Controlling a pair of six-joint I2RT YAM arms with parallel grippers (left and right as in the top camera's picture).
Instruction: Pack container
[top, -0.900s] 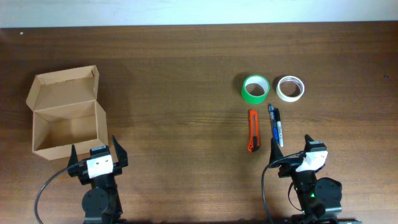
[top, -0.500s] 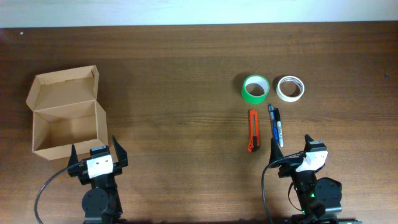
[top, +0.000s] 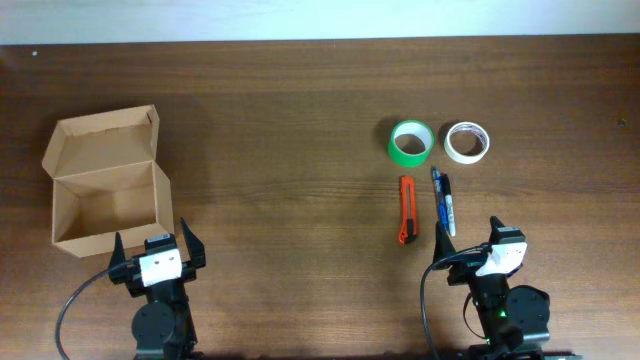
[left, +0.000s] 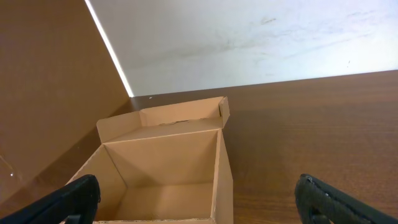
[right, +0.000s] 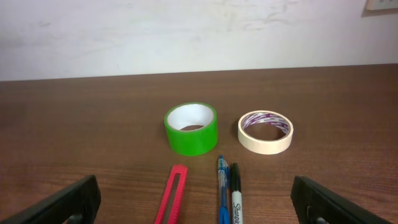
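Note:
The container (top: 105, 190) is a tan cardboard box at the left, lid flap open, nothing inside; it also shows at the lower left of the left wrist view (left: 168, 168). My left gripper (top: 152, 243) is open and empty just in front of it (left: 199, 202). A green tape roll (top: 411, 142), a white tape roll (top: 467, 142), an orange-red box cutter (top: 406, 209), a blue pen (top: 438, 198) and a black marker (top: 448, 205) lie at the right. My right gripper (top: 468, 240) is open and empty in front of them (right: 196, 202).
The pale wall runs along the far table edge (top: 320, 40). In the right wrist view the green roll (right: 191, 129), white roll (right: 266, 132), cutter (right: 173, 198), pen (right: 222, 193) and marker (right: 236, 198) lie on the dark wooden table.

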